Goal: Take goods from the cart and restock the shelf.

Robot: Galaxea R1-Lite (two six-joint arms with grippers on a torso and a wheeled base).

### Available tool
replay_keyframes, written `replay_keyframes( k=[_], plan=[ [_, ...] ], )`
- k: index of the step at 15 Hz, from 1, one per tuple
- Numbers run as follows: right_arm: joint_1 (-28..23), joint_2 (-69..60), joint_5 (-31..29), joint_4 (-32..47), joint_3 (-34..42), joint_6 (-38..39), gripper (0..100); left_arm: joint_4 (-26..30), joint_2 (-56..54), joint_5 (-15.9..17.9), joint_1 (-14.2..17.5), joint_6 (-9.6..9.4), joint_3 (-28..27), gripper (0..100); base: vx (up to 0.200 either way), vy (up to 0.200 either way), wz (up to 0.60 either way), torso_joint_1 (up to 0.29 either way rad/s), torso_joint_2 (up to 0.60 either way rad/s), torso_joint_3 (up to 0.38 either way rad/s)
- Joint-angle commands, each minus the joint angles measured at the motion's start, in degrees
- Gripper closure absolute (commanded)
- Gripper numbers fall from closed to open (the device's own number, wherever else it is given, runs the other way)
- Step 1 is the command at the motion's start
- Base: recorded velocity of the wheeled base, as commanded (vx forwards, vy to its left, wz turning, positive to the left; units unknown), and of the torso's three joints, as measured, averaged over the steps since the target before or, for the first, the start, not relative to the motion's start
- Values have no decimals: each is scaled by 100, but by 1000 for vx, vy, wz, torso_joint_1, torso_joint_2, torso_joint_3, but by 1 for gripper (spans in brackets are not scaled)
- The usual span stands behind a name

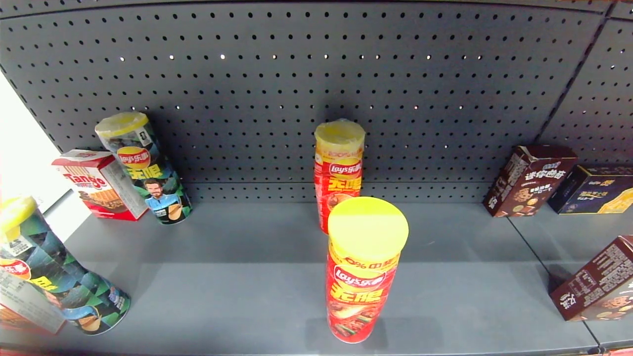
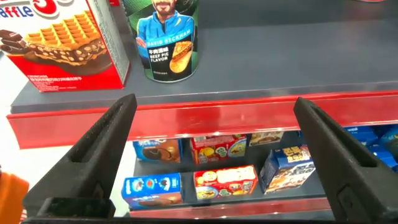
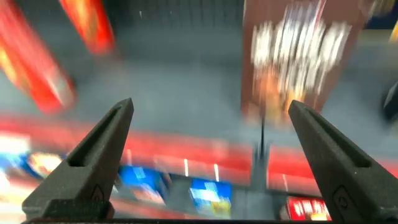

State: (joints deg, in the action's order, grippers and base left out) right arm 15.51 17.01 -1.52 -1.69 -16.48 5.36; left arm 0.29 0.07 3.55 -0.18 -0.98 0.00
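Left claw (image 2: 214, 102): fingers spread wide, nothing between them. It sits just in front of the red front edge (image 2: 249, 115) of the shelf (image 1: 237, 277).
- Straight ahead of it, upright and close to that edge: a green chip can (image 2: 166, 43).
- Just beside the can, toward the robot's left: a red-and-white wafer box (image 2: 62, 43).
- Farther back from this claw, near the pegboard (image 1: 316, 74): a second green can (image 1: 148, 173) with a second wafer box (image 1: 99, 185) on its left.
- Below and beyond the claw, on a lower shelf: small blue and red boxes (image 2: 217, 183) in rows.

Right claw (image 3: 211, 104): also wide open and holding nothing. Its own view is smeared, so detail is poor.
- Ahead of it, toward the robot's left: a front red chip can (image 1: 363, 282), upright, yellow lid.
- Behind that, close to the pegboard: a back red chip can (image 1: 339, 173).
- Ahead, slightly to the right, near the shelf edge: a brown box (image 3: 298, 56).
- Farther back on that side: another brown box (image 1: 529, 180) and a dark blue box (image 1: 593, 190).
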Motion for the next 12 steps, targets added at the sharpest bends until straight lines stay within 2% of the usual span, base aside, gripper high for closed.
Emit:
replay_keyframes(
  k=[1,4,7,12],
  plan=[
    [163,2483,478,-367,-1665,9,0,-12,28,-12,1,10,0,0,0,0,0,0,0,0],
    [664,3634,680,-947,-1911,-501,0,-12,28,-3,1,10,0,0,0,0,0,0,0,0],
    [1323,4373,689,-982,-2157,-519,0,-12,28,-12,1,10,0,0,0,0,0,0,0,0],
    [1824,4944,680,-982,-1929,-721,0,-12,19,-3,1,10,0,0,0,0,0,0,0,0]
  ],
)
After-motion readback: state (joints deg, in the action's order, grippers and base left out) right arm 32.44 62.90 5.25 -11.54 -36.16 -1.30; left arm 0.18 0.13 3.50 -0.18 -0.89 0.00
